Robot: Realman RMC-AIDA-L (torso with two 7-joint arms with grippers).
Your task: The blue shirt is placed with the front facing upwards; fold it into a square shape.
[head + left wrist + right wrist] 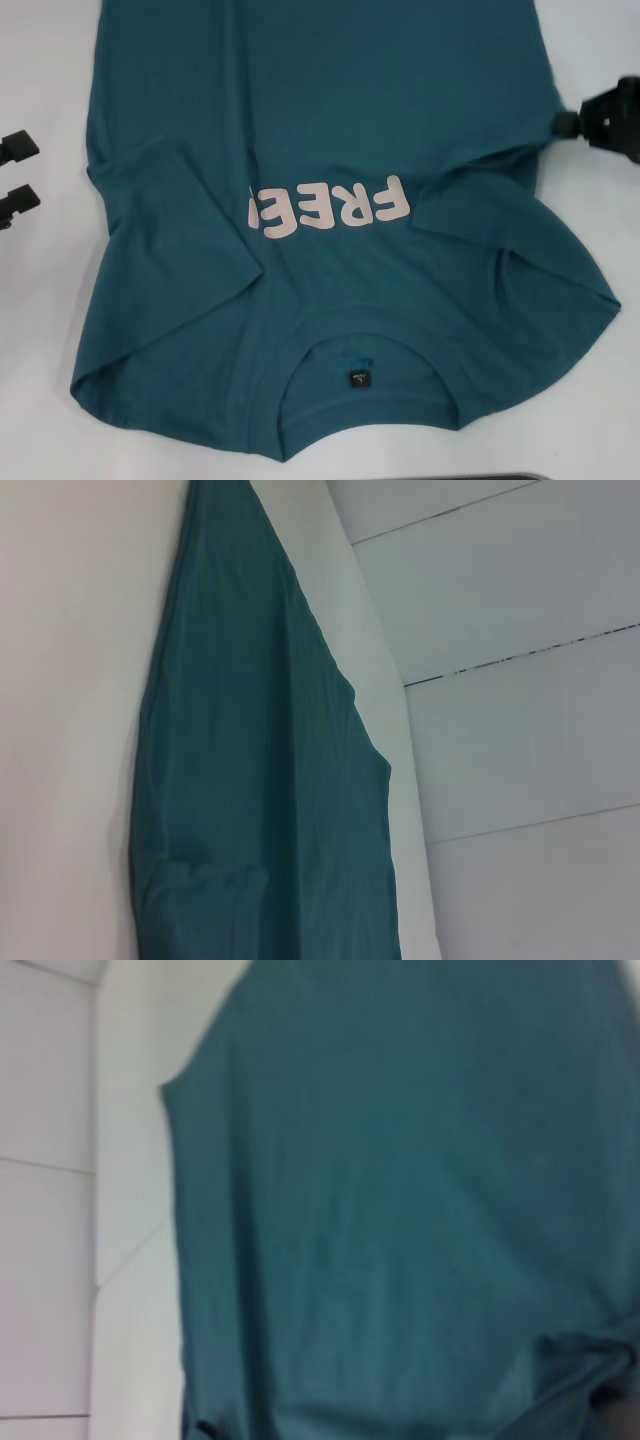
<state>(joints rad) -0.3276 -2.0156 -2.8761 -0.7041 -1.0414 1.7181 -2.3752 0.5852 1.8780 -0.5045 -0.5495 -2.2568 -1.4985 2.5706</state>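
Two tools are at the shirt's (330,180) sides. The shirt lies face up on the white surface (45,330), collar nearest the robot, left sleeve already folded over the chest. The right tool (566,122) touches the right edge, seemingly pinching cloth — I cannot tell for sure. The left tool (18,173) rests apart, fingers spread. I judge the right-side fold is starting; next it must carry that edge inward. Only the head view shows "FREE" — wrist views show plain cloth.
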